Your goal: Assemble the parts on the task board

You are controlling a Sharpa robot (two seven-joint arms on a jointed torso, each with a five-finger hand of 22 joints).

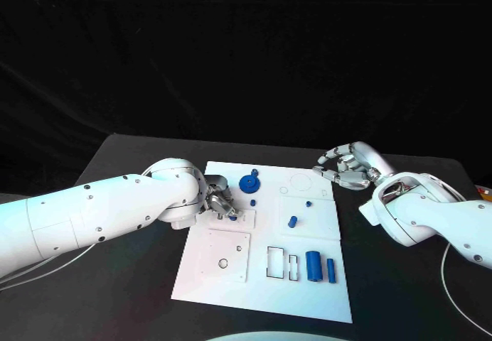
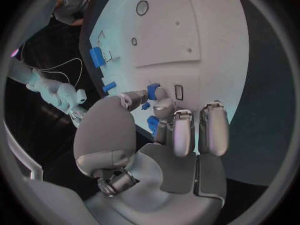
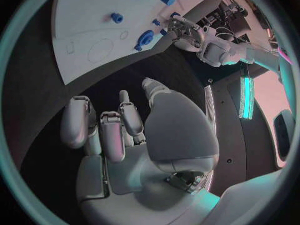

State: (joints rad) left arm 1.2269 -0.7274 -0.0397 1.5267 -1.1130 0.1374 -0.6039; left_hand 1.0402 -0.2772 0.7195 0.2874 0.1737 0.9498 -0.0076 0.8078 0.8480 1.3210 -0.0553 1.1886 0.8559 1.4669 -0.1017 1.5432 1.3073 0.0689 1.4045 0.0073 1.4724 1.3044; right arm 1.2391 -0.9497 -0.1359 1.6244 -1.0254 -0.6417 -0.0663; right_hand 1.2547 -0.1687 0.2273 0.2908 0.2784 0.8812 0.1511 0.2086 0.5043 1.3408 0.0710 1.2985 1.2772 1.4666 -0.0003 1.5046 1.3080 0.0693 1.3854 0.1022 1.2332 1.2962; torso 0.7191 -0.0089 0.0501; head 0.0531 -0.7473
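Fingers: left hand (image 2: 164, 116) pinching small blue part (image 2: 153, 90) | right hand (image 1: 347, 165) curled, holding nothing | white flat board (image 1: 308, 284)

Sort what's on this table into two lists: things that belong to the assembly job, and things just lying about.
Job:
- task board
- round blue part
- small blue part
- two blue cylinders near the board's front edge
- blue part at the left hand's fingertips
- right hand, curled and holding nothing, off the board

Lying about:
- cable on the table at the right
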